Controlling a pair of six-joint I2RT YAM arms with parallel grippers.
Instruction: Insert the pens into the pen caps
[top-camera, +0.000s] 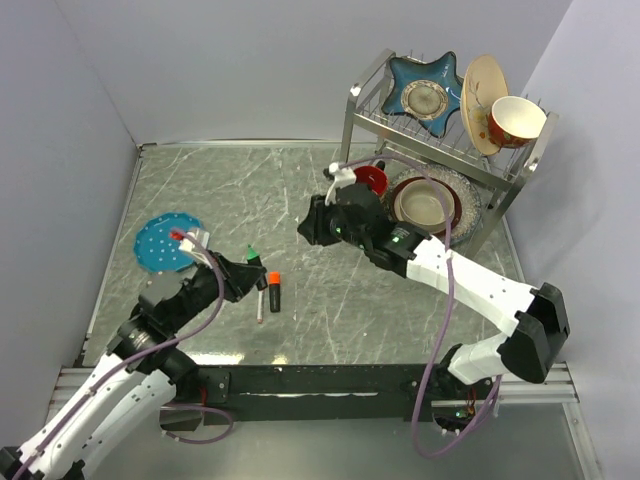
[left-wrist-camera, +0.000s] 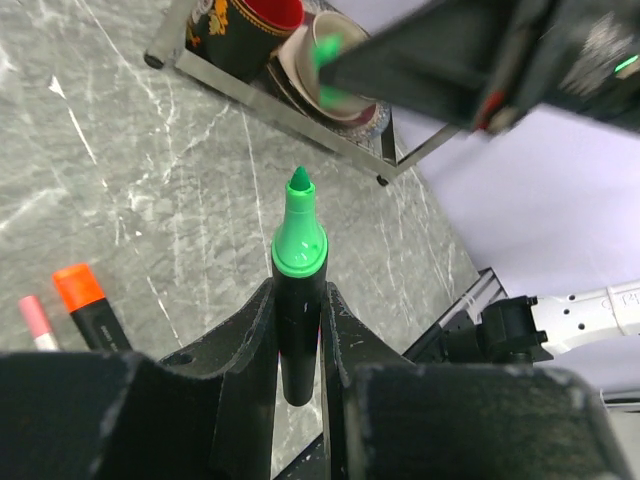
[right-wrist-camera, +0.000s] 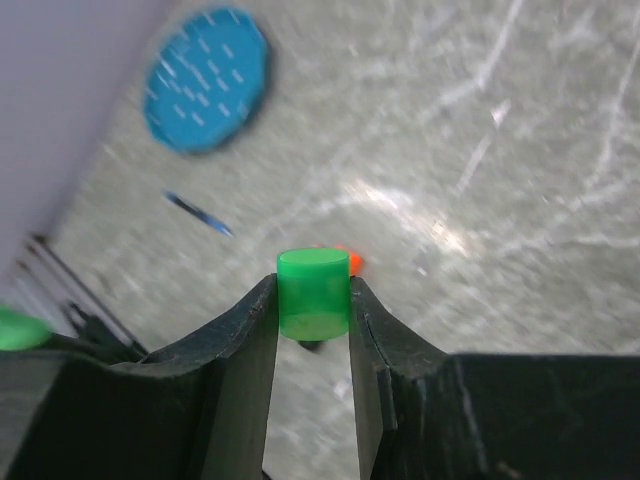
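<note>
My left gripper (top-camera: 248, 270) is shut on the black green-tipped marker (left-wrist-camera: 298, 250), which points its bare green tip up and forward in the left wrist view. My right gripper (top-camera: 308, 228) is shut on the green cap (right-wrist-camera: 313, 293) and holds it above the table, to the right of and apart from the marker. The black marker with an orange end (top-camera: 273, 292) and the thin white pen with a pink end (top-camera: 260, 302) lie on the table beside my left gripper. The thin blue pen (right-wrist-camera: 198, 213) lies near the blue plate.
A blue dotted plate (top-camera: 160, 245) lies at the left. A metal dish rack (top-camera: 500, 170) with plates, bowls and a mug stands at the back right. Grey walls close in the left, back and right sides.
</note>
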